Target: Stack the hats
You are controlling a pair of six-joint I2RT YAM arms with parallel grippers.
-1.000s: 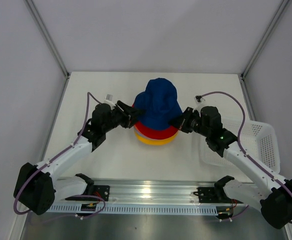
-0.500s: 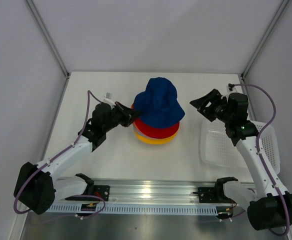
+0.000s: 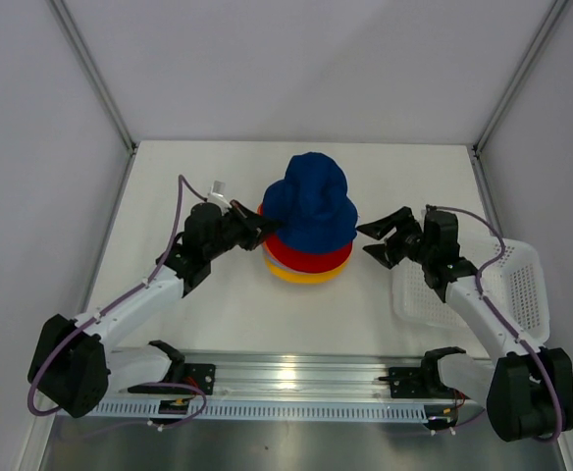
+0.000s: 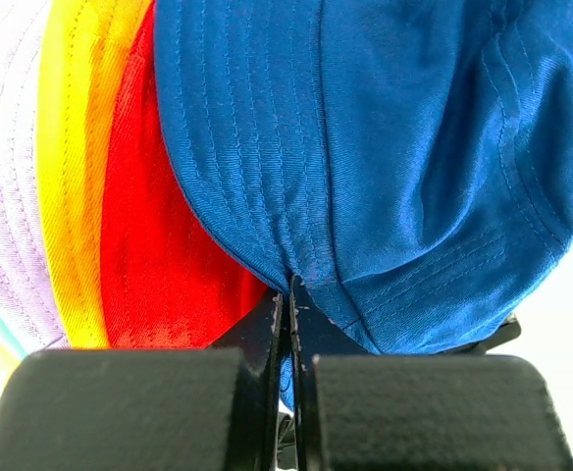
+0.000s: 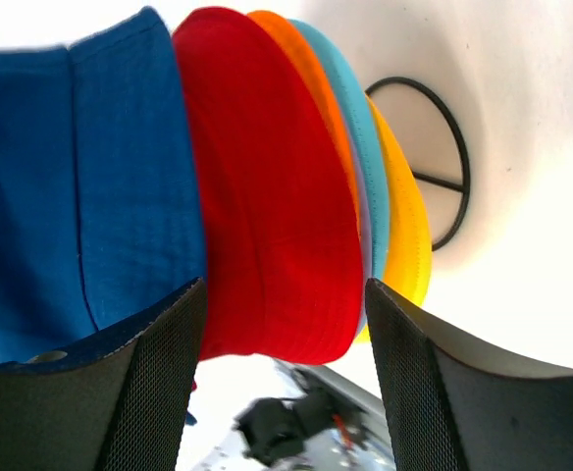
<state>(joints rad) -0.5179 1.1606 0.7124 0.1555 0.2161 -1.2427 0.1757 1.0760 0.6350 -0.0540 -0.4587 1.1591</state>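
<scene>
**Navy hat tops the pile as the stacking nears its end**

The navy blue hat (image 3: pixel 311 201) sits on top of the stack at the middle of the white table (image 3: pixel 218 304), its crown puffed up and leaning a little, above the brims of the red hat (image 5: pixel 267 196), the orange hat (image 5: pixel 306 88), the teal hat (image 5: pixel 350 128) and the yellow hat (image 5: pixel 409 226). A lavender hat (image 4: pixel 12 177) shows at the edge of the left wrist view. The left tool (image 3: pixel 267 228) is pinched tight on the navy brim at the stack's left side. The right tool (image 3: pixel 373 241) stands wide and holds nothing, its jaws facing the stacked brims just beside the pile's right edge. Part of the black wire stand (image 5: pixel 443 167) peeks out from beneath the hats, and the white mesh basket (image 3: pixel 502 285) lies off to the right.

The step in hand appears to be seating the last hat: it is on the pile but not yet pulled down snug. The next move likely calls for the right tool to close on the navy brim opposite the left grip, so both can draw it down evenly. If the left tool lets go instead, it should back off without dragging the soft brim and tipping the stack.
</scene>
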